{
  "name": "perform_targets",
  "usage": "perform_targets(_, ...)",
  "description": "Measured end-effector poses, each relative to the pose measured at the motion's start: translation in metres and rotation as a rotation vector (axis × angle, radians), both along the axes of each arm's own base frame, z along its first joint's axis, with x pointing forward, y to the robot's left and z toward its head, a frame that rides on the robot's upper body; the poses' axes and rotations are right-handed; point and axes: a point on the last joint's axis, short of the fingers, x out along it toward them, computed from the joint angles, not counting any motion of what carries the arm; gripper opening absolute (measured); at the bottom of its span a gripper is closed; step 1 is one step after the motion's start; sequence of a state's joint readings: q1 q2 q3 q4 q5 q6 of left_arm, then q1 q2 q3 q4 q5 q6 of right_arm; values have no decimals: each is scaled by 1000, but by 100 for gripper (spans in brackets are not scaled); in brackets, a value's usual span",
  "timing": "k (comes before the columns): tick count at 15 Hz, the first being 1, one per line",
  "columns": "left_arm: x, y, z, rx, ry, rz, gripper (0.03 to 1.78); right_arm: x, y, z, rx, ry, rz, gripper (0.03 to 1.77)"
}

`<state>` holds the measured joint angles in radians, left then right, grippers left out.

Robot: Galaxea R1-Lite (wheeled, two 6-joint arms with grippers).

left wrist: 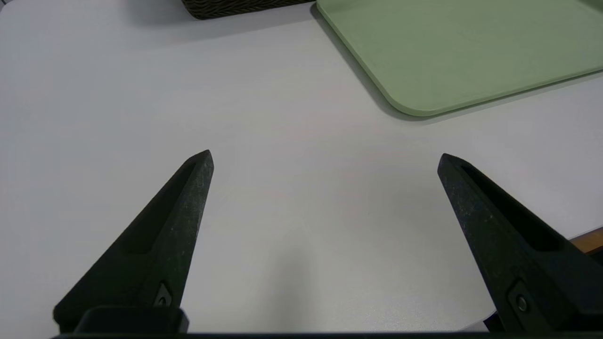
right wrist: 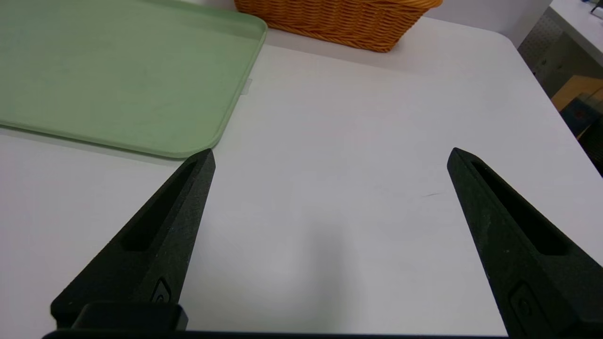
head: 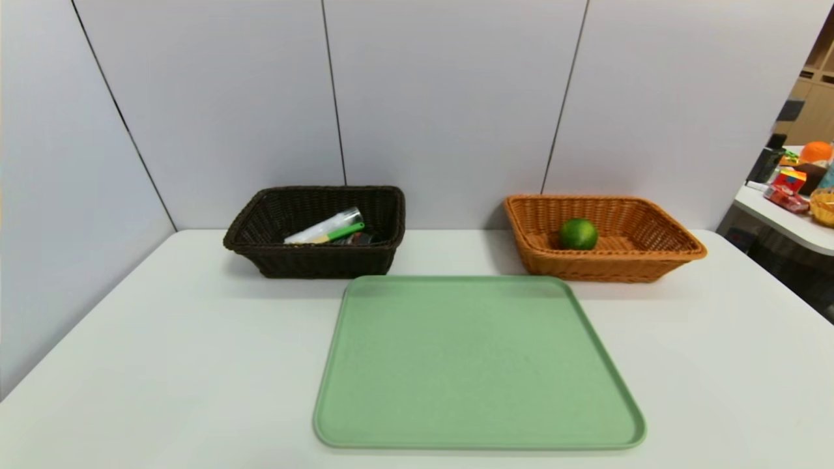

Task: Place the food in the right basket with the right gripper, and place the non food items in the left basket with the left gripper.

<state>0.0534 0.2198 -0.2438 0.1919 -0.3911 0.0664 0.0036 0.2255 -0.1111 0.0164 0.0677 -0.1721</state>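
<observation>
My left gripper [left wrist: 325, 155] gapes over bare table [left wrist: 282, 212] | my right gripper [right wrist: 330, 153] likewise (both hold nothing) | lime [head: 578, 234] in orange basket [head: 651, 260] | green-capped packet [head: 329, 230] in dark basket [head: 313, 260] | tray [head: 475, 365] between.

Each tool, left tool [left wrist: 325, 157] and right tool [right wrist: 331, 154], has two matte black, slotted, tapering fingers.

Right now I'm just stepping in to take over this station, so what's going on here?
Nothing is being handled at the moment. The green tray holds nothing. A lime sits in the orange basket on the right, and a green-capped tube in clear wrap lies in the dark basket on the left. The left tool and right tool both hang open over bare table, one on each side of the tray, gripping nothing.
</observation>
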Motion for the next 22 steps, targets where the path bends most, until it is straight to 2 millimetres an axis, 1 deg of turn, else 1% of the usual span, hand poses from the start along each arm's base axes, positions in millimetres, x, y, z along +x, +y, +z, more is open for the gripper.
perform_targets(5,-1,0,0,4,-10,-8,169,-4,0,-11,3,-14,-4,170)
perform_targets(8,-4,-1,-1,4,-25,-55,169,-5,0,-16,18,-21,-3,170)
perform_targets(12,-7,-1,-10,3,-38,-70,169,-7,0,-17,22,-38,1,170)
perform_targets(15,-9,0,-20,22,-49,-57,169,-9,0,-18,22,-48,2,170)
perform_targets(18,-13,1,-26,37,-91,11,169,-12,0,-25,18,-51,-4,170)
perform_targets(20,-15,3,-28,49,-117,104,169,-15,0,-31,17,-41,-13,170)
perform_targets(22,-15,6,-30,64,-123,230,169,-17,0,-31,21,-57,-16,170)
